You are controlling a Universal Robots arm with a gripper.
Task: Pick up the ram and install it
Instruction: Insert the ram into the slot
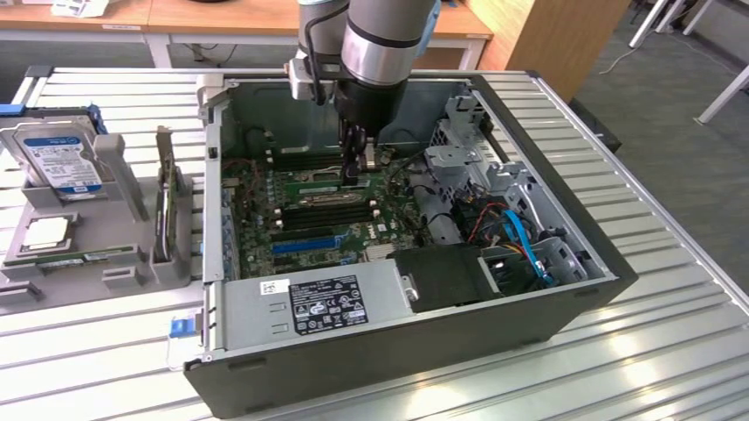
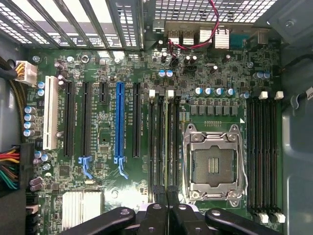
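Open computer case [image 1: 410,360] lies on its side on slatted metal worktop [image 1: 655,351]. Arm [image 1: 381,44] reaches down into it. Fingers [image 1: 350,151] drawn together, hanging low over motherboard [image 1: 339,224], beside the memory slots (whether anything is pinched between them cannot be told). Power supply [image 1: 316,303] sits at the case's near edge, blue cable [image 1: 524,241] toward the exterior view's right.

Grey tray [image 1: 129,272] just outside the case, on the exterior view's left. It holds hard drive [image 1: 59,158] propped upright, square processor chip [image 1: 47,232] flat, and green ram stick [image 1: 88,258] flat along its front.
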